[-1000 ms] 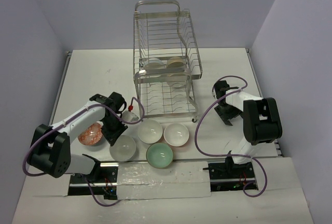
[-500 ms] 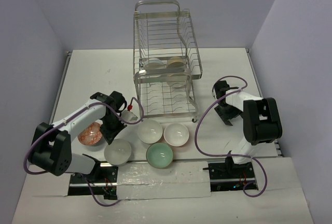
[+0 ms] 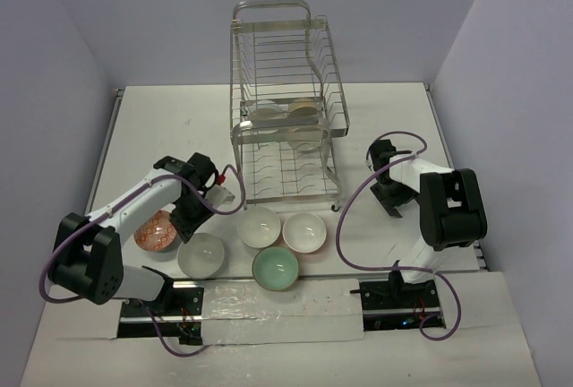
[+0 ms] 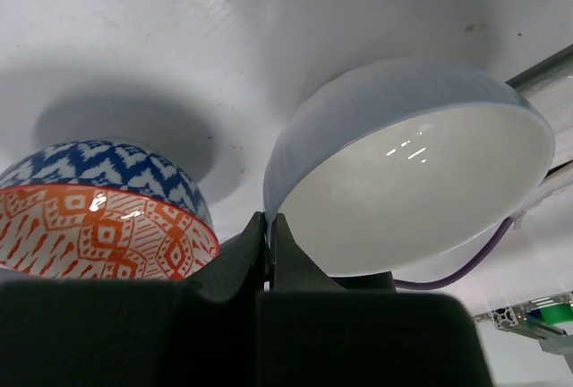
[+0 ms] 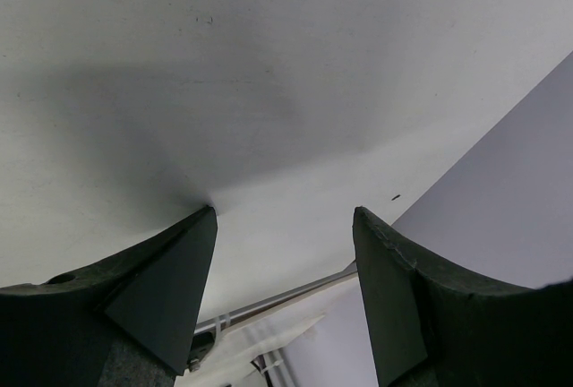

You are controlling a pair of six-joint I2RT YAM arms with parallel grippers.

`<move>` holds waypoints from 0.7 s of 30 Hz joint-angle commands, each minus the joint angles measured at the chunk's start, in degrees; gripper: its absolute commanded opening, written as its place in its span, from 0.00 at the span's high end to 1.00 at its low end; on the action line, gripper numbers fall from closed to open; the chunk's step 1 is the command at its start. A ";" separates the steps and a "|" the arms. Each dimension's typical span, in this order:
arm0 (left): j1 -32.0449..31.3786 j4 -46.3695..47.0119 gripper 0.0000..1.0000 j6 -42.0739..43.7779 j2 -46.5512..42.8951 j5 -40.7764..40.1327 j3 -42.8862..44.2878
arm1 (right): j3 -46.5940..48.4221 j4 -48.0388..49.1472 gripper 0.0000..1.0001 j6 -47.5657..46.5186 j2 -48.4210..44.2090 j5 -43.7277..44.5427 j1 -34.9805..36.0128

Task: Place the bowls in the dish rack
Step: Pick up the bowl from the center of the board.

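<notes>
Top external view: table w/ rack standing far centre, well apart from both arm bases. At least two pale bowls already sit in its lower tier. Five more are on the table in a cluster in front of the rack, L side. The orange bowl is furthest left w/ the white bowl just beside it. Another white one and a third lie closer to the rack, and the mint bowl is nearest the bases.

Changed in last sec: L gripper went from part-open to fingers pressed together. The white bowl slid left, away from the mint bowl and toward the orange bowl. Left wrist view: tips sit right at the white bowl's rim, w/ the orange bowl close on the other side. No wall shows between the fingers, so can't tell if the rim is caught. It looks more like a nudge than a pinch. From above the bowl seems to rest on the table, not lifted.

R gripper: fingers spread, nothing between them, bare table beneath. It's parked right of the rack, no change.

Meaning: pick of the white bowl is prob. in hand but not secured. If the rim slipped out, L must reopen, straddle the rim and close again. Risk: the orange bowl is near enough to get knocked. Under half done, five bowls to go.
</notes>
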 commanded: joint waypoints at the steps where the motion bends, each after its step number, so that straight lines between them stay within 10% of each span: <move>1: 0.53 0.24 1.00 -1.93 -0.32 -0.94 3.82 | -3.84 3.78 0.28 2.55 3.48 -8.20 -0.09; 21: 10.11 7.53 1.00 -5.80 11.72 -1.12 17.27 | -4.10 3.69 0.28 2.38 3.57 -8.11 0.43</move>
